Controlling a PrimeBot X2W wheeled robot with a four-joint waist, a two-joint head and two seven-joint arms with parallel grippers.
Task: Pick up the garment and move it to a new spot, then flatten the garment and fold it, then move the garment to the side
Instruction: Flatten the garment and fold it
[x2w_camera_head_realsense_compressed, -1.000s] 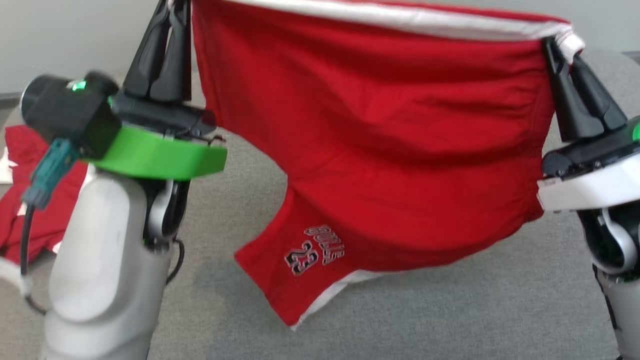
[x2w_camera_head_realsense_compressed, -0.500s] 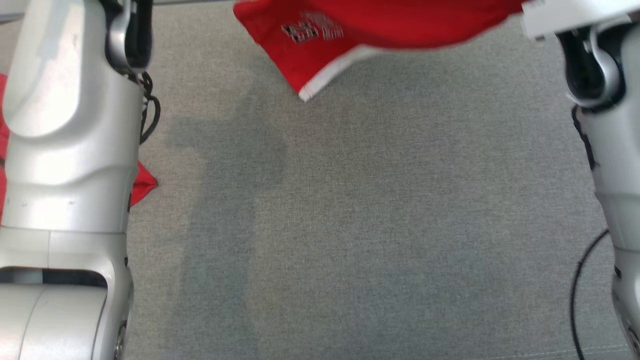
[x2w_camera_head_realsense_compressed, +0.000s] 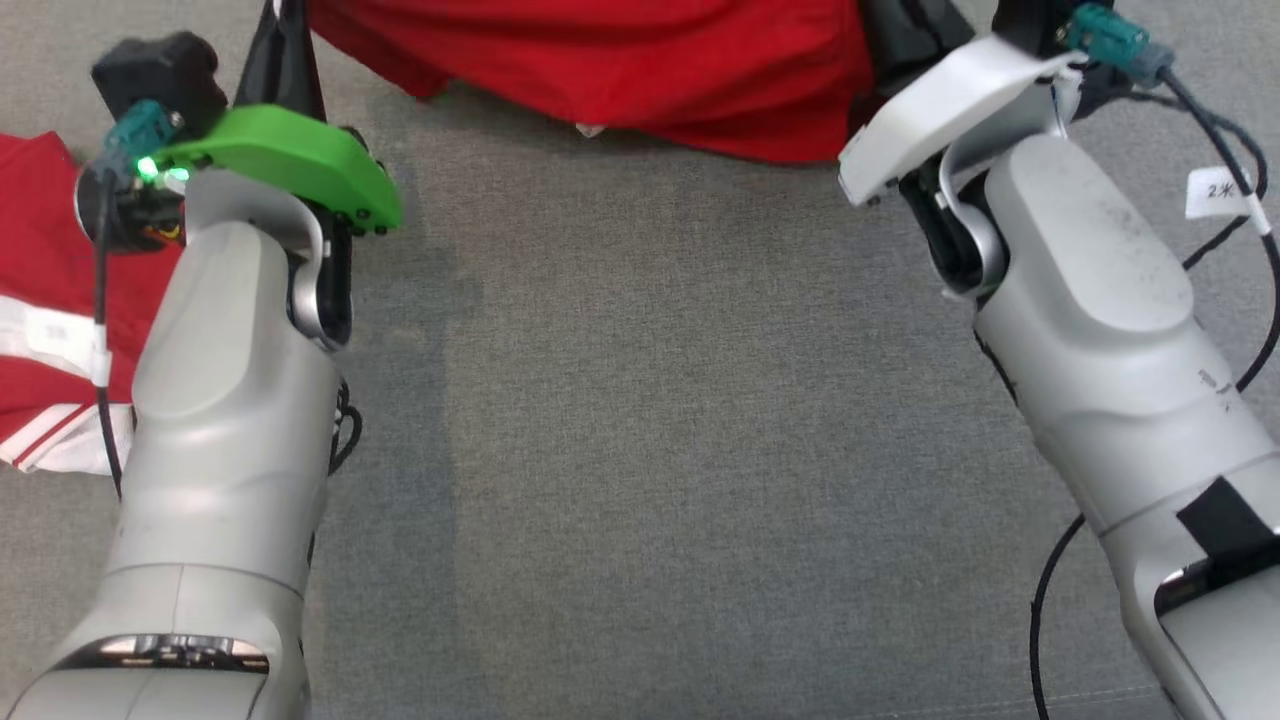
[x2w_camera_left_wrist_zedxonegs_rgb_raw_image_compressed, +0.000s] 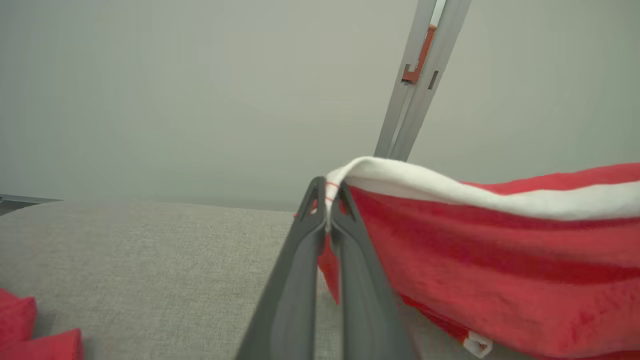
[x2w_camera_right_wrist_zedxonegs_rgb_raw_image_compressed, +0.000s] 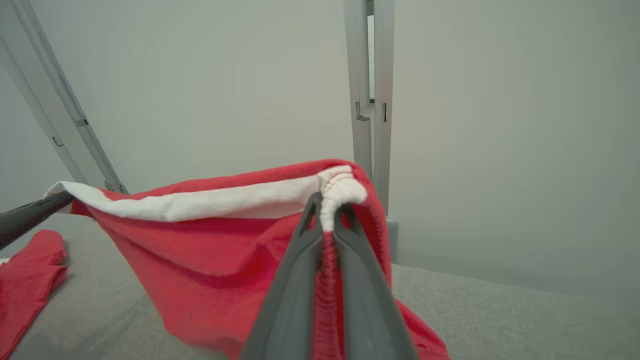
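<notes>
1. Grey tabletop (x2w_camera_head_realsense_compressed: 640, 450): the landing place for the cloth.
2. Red garment (x2w_camera_head_realsense_compressed: 620, 70): hangs at the far side, white side stripe stretched between both hands. Lowered unevenly, it could bunch under itself.
3. Second red garment (x2w_camera_head_realsense_compressed: 40, 300): lies left, beside the left arm, which might drag it.
4. Left hand (x2w_camera_left_wrist_zedxonegs_rgb_raw_image_compressed: 329, 192) and right hand (x2w_camera_right_wrist_zedxonegs_rgb_raw_image_compressed: 330, 207): each pinched on one end of the side stripe, a thin bite that a tug could slip.
5. White tag (x2w_camera_head_realsense_compressed: 1215, 190) on the right arm's cable: "2" plus an unclear mark.
</notes>
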